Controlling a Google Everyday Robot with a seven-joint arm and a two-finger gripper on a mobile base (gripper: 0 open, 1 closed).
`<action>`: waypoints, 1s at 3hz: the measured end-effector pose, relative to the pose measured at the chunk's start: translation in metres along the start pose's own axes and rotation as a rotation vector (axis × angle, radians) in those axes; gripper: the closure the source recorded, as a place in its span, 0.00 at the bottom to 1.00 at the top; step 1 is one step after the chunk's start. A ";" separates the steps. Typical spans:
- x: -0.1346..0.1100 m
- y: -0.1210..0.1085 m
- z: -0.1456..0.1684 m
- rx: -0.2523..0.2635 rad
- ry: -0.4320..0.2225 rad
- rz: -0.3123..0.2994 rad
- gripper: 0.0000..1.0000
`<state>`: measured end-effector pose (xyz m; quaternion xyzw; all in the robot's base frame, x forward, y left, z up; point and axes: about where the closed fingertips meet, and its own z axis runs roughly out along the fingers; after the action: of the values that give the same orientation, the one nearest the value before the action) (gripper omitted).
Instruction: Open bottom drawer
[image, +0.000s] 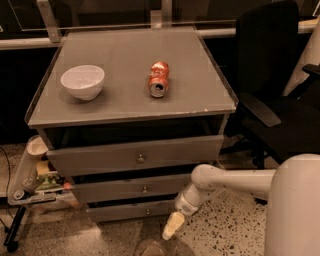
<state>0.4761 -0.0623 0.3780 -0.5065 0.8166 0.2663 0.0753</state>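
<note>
The bottom drawer (125, 211) is the lowest and narrowest grey front of the cabinet, with a tiny round knob (147, 211) at its centre. It looks slightly out from the cabinet face, like the two drawers above it. My gripper (170, 229) hangs at the end of the white arm, just right of and below the bottom drawer's right end, near the floor. It points down and left, away from the knob.
The cabinet top (200, 85) carries a white bowl (83, 81) and a lying red can (159, 78). A black office chair (275, 100) stands close on the right. A cart with clutter (35, 185) stands at the left. Speckled floor lies in front.
</note>
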 end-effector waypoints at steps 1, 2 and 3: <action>0.000 0.000 0.000 0.000 0.000 0.000 0.00; 0.000 -0.005 0.007 0.037 0.003 -0.027 0.00; 0.005 -0.033 0.021 0.081 -0.029 -0.011 0.00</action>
<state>0.4990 -0.0667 0.3467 -0.5036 0.8228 0.2398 0.1089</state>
